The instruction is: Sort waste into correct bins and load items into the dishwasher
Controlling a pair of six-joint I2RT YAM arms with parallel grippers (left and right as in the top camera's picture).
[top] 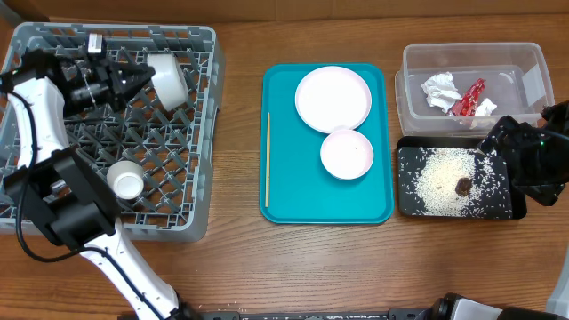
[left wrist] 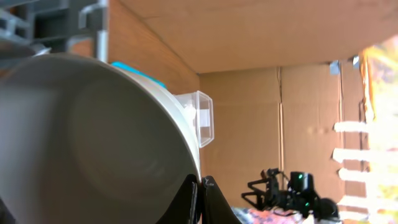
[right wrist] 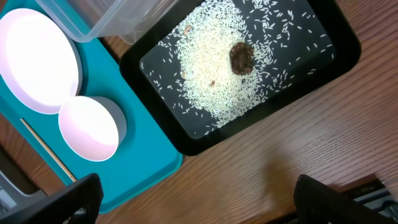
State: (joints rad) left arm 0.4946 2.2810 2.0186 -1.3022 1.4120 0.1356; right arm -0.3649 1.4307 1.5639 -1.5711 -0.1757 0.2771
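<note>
1. Nearest the lens: white bowl (left wrist: 93,143), filling the left wrist view, its rim pinched in the clenched left gripper (left wrist: 200,199).
2. From overhead, lies on its side in that grip above the far part of the dish rack (top: 178,204), mouth towards the right; cannot tell whether it touches the pegs.
3. Nearer the front of the same rack: small white cup (top: 126,180), bottom up among the pegs.
4. Next, the teal tray (top: 284,196): thin wooden stick (top: 268,160) along its left edge, large white plate (top: 332,96) at the back, small white bowl (top: 347,153) just in front of the plate.
5. Further right: clear tub (top: 409,98) holding crumpled tissue (top: 440,91) and a red wrapper (top: 469,98). In front of it, black tray (top: 409,200) with rice grains (top: 440,178) and a brown lump (top: 463,186).
6. Far right: right gripper (right wrist: 198,186), jaws spread wide, grasping nothing, over the black tray.
7. Step in hand, by the look of it: loading the rack, with the waste apparently sorted already.
8. Next calls for lowering the bowl between pegs until it leans steady, then letting go. Leaves plate, small bowl and stick to carry across.
</note>
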